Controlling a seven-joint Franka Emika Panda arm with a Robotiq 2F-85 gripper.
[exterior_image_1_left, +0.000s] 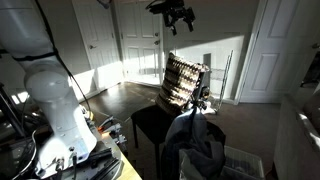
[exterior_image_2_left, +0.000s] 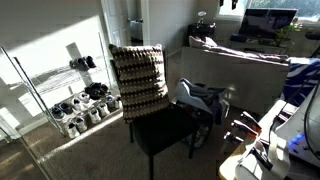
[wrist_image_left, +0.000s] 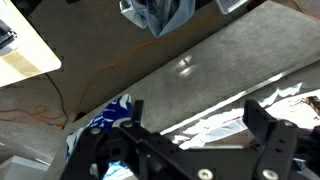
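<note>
One gripper (exterior_image_1_left: 178, 14) up high, well above the black chair (exterior_image_1_left: 148, 124); hangs with jaws spread wide, nothing between them in the wrist view. Nearest below: grey sofa back. Blue garment (exterior_image_1_left: 192, 135), slumped against the chair's side. Looks soft, light, floppy. Probably sags and trails if lifted, so best pinched at a bunched fold up top, not a loose hem. Patterned cushion (exterior_image_1_left: 183, 82) upright behind. No brand, label or lettering legible.

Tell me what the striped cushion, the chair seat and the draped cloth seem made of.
Cushion: woven fabric, matte; striped light-and-dark pattern and a soft, plump shape.
Chair seat: hard, dark and smooth, possibly painted wood or plastic; flat with straight edges, too dim to settle.
Draped cloth: soft blue-grey textile, matte; it hangs in loose folds.
</note>
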